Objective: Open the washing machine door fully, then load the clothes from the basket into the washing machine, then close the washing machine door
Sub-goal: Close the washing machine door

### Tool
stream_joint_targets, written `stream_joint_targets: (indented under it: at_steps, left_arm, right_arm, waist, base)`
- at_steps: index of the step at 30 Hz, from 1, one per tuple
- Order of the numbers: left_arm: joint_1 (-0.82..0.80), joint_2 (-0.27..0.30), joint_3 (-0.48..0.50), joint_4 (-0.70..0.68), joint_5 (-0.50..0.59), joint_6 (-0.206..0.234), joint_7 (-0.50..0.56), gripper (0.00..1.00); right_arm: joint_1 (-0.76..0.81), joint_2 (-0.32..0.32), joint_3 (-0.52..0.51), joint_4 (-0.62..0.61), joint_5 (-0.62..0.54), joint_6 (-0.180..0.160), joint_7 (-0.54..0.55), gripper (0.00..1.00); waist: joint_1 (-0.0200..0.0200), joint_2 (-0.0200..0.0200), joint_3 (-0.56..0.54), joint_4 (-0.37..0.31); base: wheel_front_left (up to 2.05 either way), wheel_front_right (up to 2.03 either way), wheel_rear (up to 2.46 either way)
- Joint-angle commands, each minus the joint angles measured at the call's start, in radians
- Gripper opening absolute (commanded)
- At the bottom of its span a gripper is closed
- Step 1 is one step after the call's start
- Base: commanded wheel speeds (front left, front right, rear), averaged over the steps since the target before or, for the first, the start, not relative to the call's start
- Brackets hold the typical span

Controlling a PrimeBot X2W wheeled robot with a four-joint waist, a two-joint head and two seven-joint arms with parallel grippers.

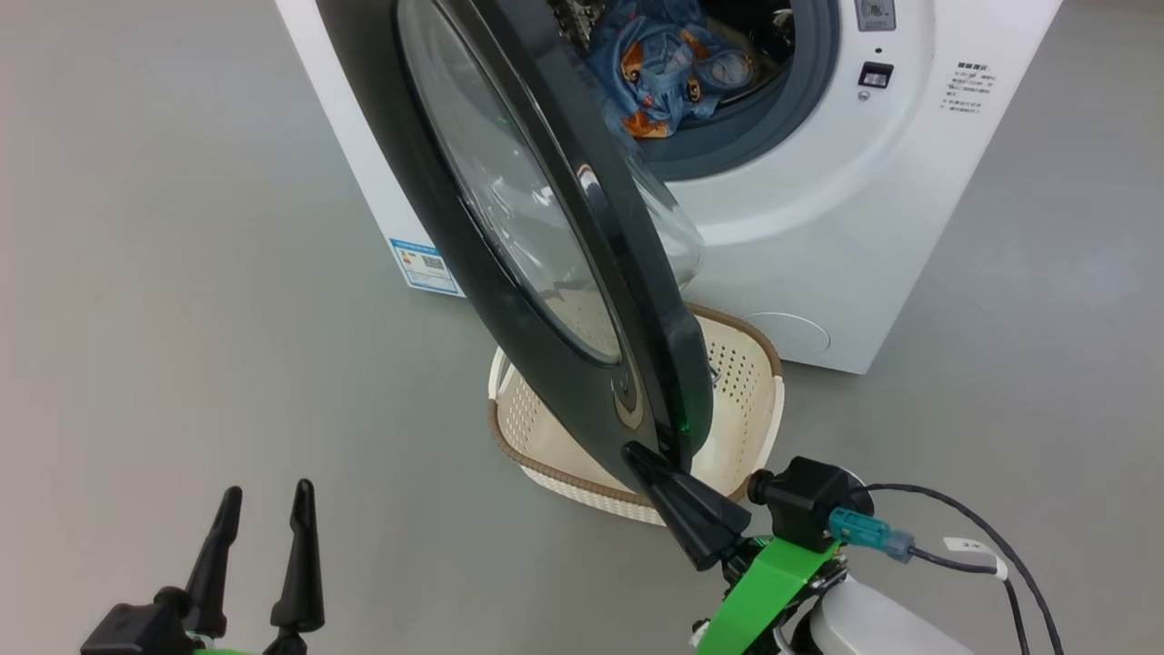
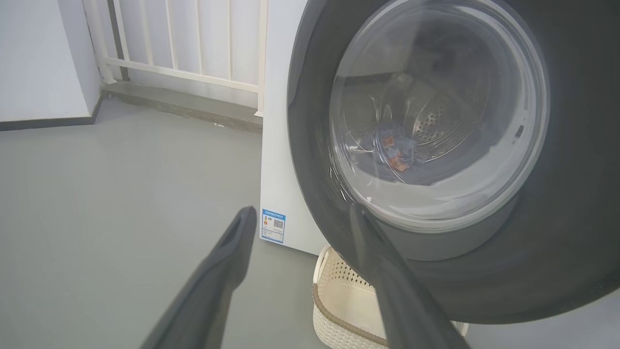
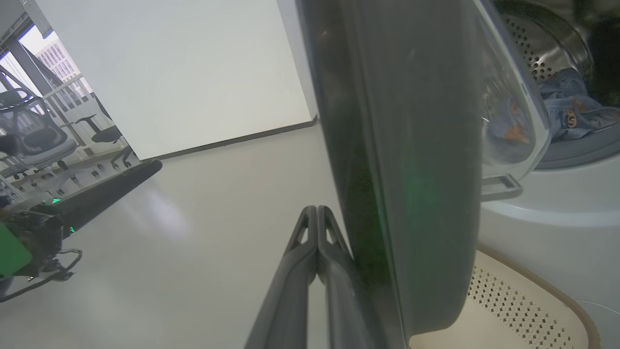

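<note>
Where door [image 1: 546, 255] overlaps, basket [image 1: 750, 391] half hidden

I have the washing machine [image 1: 818, 227] at 12 o'clock. The washing machine door [image 1: 509, 200] stands partway out from it toward me, hinge side at 11 o'clock. The clothes [image 1: 668, 68] lie in the drum [image 3: 528, 43] behind the door. The basket [image 1: 746, 382] sits on the floor [image 1: 182, 318] before the machine, under the door's low edge. My right gripper [image 1: 632, 452] is at 5 o'clock, tips against that edge; my left gripper [image 1: 267, 488] is at 8 o'clock, well apart.
</note>
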Motion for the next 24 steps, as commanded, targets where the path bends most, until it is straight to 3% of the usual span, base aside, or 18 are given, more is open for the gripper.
stream_joint_targets:
  at_steps: [1, 24]
  left_arm:
    - [-0.048, 0.01, 0.036, -0.028, -0.003, 0.001, -0.006, 1.0]
    - [-0.107, 0.008, 0.003, -0.048, -0.008, 0.001, -0.006, 1.0]
  right_arm:
    - [-0.034, 0.011, -0.002, -0.017, -0.003, 0.004, -0.005, 0.0]
    - [-0.096, -0.012, -0.194, -0.03, -0.042, 0.004, -0.005, 0.0]
  waist:
    - [0.0, 0.0, 0.008, -0.005]
    - [0.0, 0.0, 0.106, -0.042]
  base:
    - [0.0, 0.0, 0.0]
    - [0.0, 0.0, 0.0]
